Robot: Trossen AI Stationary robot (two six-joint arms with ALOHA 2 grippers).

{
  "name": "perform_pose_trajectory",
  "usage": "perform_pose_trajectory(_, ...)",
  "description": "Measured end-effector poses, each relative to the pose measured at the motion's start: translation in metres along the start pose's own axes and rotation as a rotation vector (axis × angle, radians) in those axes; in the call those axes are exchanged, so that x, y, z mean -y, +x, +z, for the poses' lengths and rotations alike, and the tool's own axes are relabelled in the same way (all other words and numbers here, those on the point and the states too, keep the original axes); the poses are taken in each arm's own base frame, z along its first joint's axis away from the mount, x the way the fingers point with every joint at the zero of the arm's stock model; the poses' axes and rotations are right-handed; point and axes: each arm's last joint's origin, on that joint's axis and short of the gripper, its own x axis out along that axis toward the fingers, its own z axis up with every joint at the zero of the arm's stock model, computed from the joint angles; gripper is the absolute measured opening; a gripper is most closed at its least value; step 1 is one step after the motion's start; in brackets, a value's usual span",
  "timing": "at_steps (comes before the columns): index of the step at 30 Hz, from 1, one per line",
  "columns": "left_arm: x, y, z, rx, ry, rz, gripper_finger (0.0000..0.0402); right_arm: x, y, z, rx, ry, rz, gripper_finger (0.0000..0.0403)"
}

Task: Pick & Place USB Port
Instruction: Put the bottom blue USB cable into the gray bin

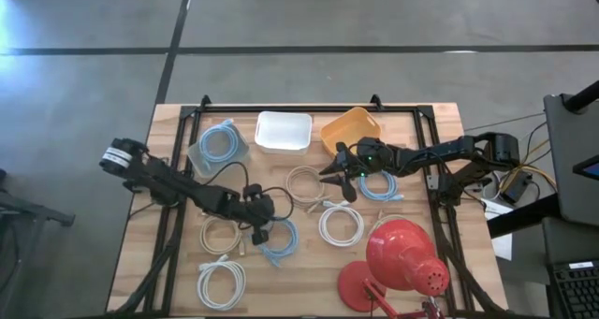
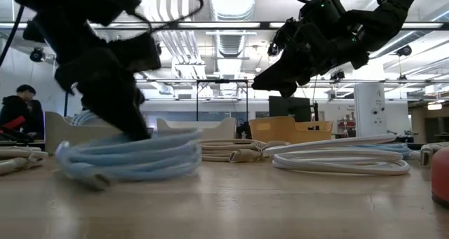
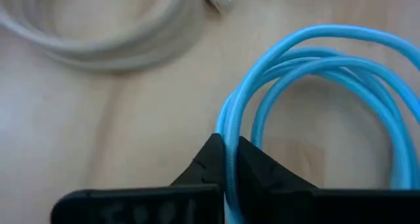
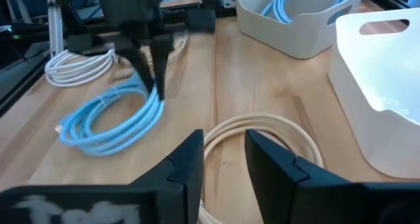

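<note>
Cable (image 3: pixel 308 73) blue, coiled, claw-pinched (image 3: pixel 226 159).

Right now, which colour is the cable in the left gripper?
Light blue cable, clearest in the left wrist view.

Red desk lamp (image 1: pixel 404 263) lying at the surface's (image 1: pixel 159 235) near right corner. Black frame rails (image 1: pixel 309 107) border the wooden top. Person in dark clothing (image 2: pixel 15 111) in the room behind, far left, low view.
</note>
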Motion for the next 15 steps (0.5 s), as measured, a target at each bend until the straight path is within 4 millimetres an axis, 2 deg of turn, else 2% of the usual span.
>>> perform_pose_trajectory(4, -0.007, -0.019, 0.008, 0.024, 0.017, 0.139, 0.0014, 0.000, 0.000, 0.000, 0.000, 0.001, 0.000, 0.0100)
perform_pose_trajectory(15, -0.028, -0.089, 0.030, 0.135, 0.013, 0.481, 0.0015, 0.000, 0.000, 0.000, 0.000, 0.003, 0.000, 0.0101)
